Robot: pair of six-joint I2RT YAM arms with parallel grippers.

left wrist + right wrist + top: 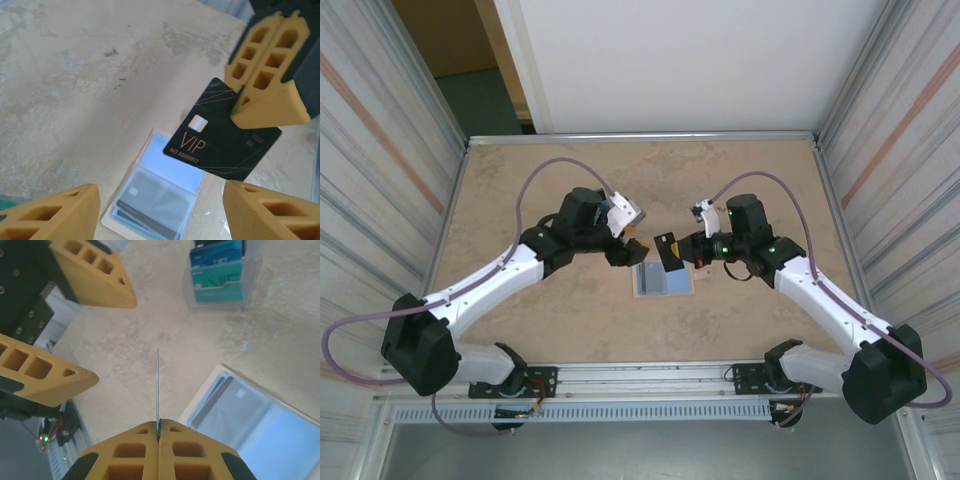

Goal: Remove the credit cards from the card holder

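"vip" lettering on the black card [220,142]

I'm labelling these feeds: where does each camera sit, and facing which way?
Top external: overhead behind the robot, facing the table; both arms.
Left wrist: behind the left gripper, facing the card holder; its open fingers.
Right wrist: behind the right gripper, facing along the black card; its shut fingers.
Shared: both wrists see the card holder.

I work in a robotics lab cell: a beige stone-patterned tabletop [570,325], ribbed grey side panels [380,150], a slotted aluminium mounting rail [640,373]
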